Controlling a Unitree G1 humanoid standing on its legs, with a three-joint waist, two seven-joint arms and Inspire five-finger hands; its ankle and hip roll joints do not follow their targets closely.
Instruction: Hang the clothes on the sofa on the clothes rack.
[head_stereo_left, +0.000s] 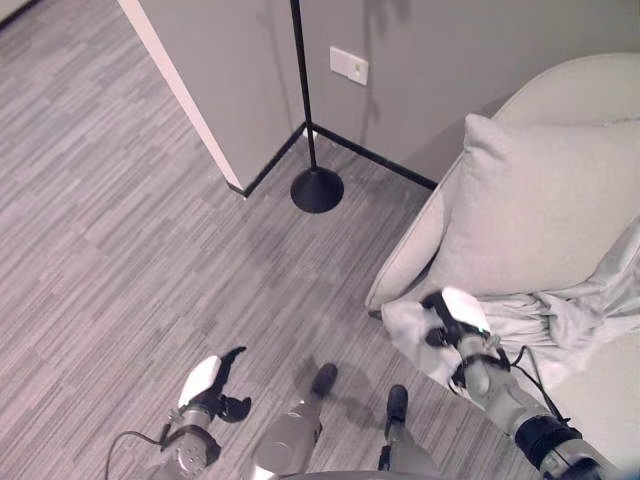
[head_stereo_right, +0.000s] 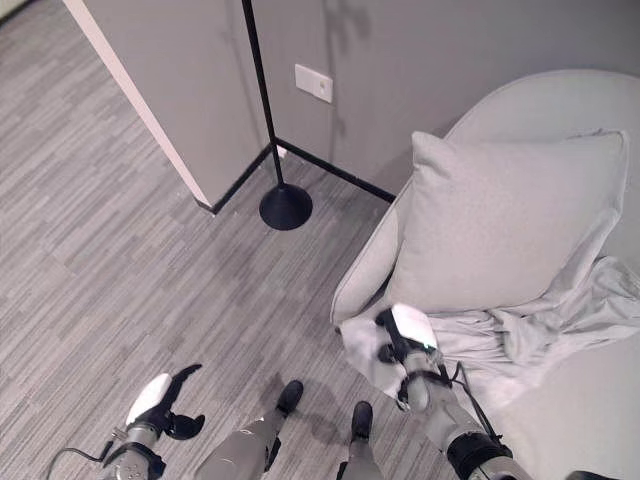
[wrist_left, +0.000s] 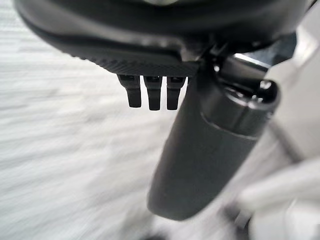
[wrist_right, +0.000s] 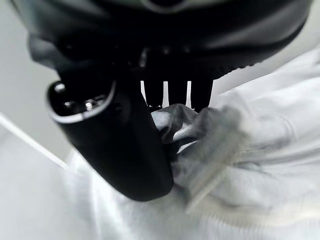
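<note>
The right hand (head_stereo_left: 452, 318) is clamped on a fold of the grey garment (head_stereo_left: 560, 315) under its fingers. It should squeeze tight, then lift slowly. The left hand (head_stereo_left: 212, 390) hangs loosely open.

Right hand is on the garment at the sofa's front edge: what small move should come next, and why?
Probably lift the right hand a little to raise the garment off the sofa. The right wrist view shows its fingers and thumb pinching a fold, while the clothes rack stands apart and the left hand hangs empty.
</note>
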